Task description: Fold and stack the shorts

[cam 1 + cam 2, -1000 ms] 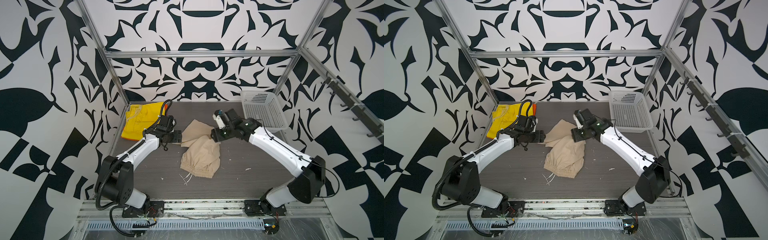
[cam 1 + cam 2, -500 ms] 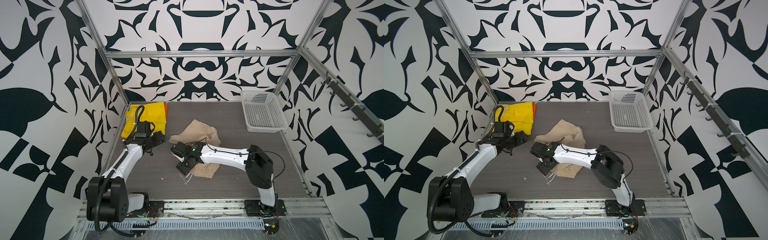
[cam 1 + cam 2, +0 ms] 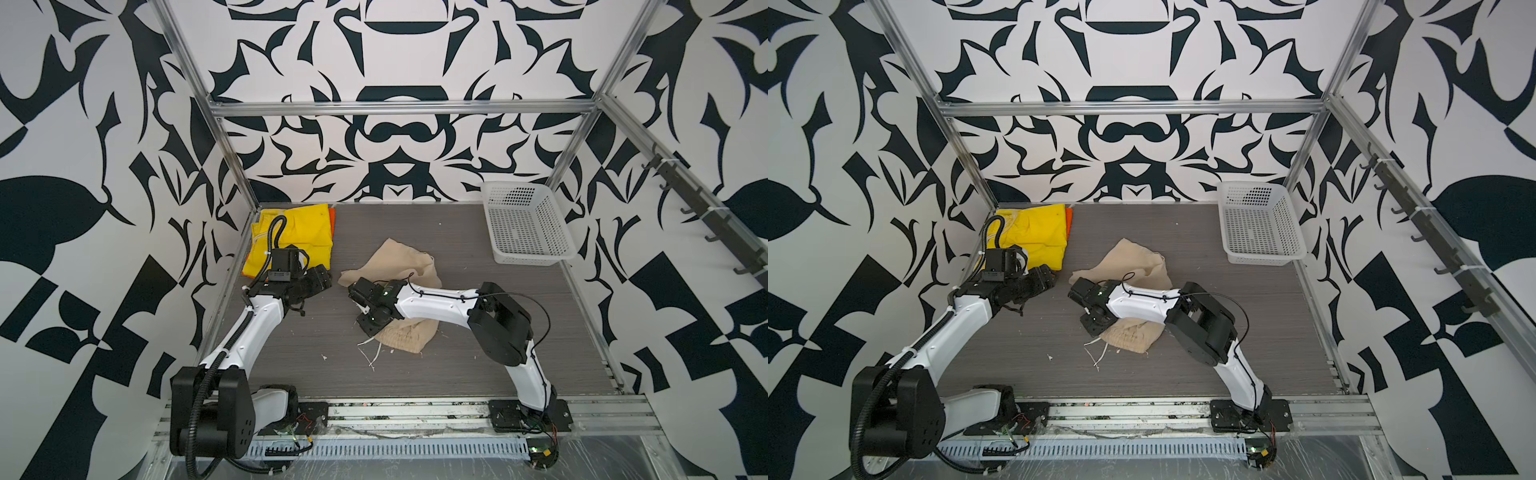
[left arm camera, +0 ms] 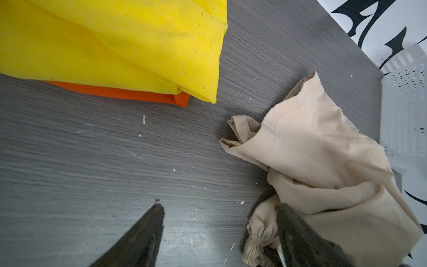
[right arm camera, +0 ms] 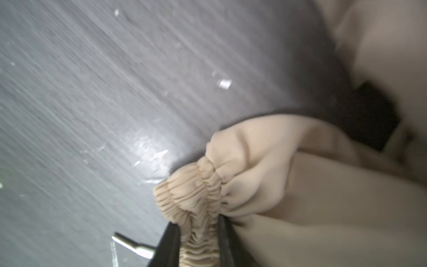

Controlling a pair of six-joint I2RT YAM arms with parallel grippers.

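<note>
On the grey table (image 3: 457, 374), the crumpled beige shorts (image 3: 399, 259) are shown at centre. The folded yellow shorts (image 3: 307, 228) are laid over the orange shorts (image 3: 332, 216) in the far left corner. The beige waistband (image 5: 194, 196) is pinched by the right gripper (image 5: 198, 228). The left gripper (image 4: 219, 205) is spread wide and empty.

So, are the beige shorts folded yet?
No, crumpled: the beige shorts lie bunched, their waistband pinched in the right hand.

Orange shorts (image 3: 332, 220) lie mostly under yellow shorts (image 3: 303, 232); right arm (image 3: 432, 303) partly covers beige shorts (image 3: 395, 257).
</note>
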